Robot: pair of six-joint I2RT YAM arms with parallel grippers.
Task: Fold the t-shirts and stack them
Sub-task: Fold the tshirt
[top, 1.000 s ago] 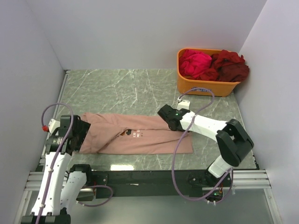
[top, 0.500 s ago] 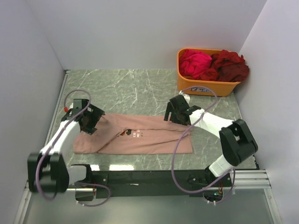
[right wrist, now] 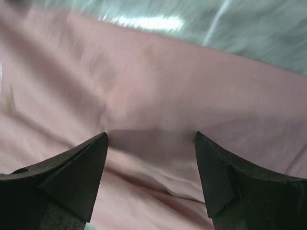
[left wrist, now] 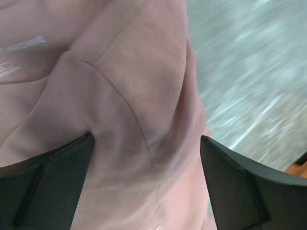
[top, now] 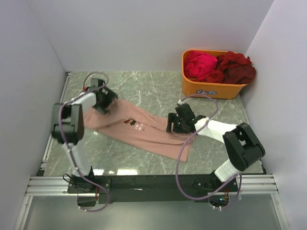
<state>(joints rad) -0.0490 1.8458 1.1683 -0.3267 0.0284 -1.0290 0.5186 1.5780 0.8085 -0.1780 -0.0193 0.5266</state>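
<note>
Claw on the left: the left claw [top: 103,102] stood with its jaws spread wide over the far-left end of the salmon-pink t-shirt [top: 139,129]. Cloth lay under and between the fingers, and I saw none of it pinched.
Shirt on the table: it lay flattened into one long band on the marble table [top: 144,88], its small print facing up near the middle.
Long axis: slantwise, from the far left under the left claw down towards the near right.
Claw on the right: the right claw [top: 173,123] sat low over the right part of the band. Its jaws were wide too and held nothing that I could make out.
Nearer arm: each claw was at its own end of the band. The near-right tip lay just past the right claw, so the right arm looked the nearer for that end.
Tub: the orange tub [top: 211,89] stood at the far right, well apart from the band. It held the magenta t-shirt [top: 201,64] with the dark red t-shirt [top: 237,67] bundled to its right.
Count: two claws, one tub, and one shirt on the table. In the tub were one magenta bundle and dark red cloth that might have been one shirt or more, I could not tell.
</note>
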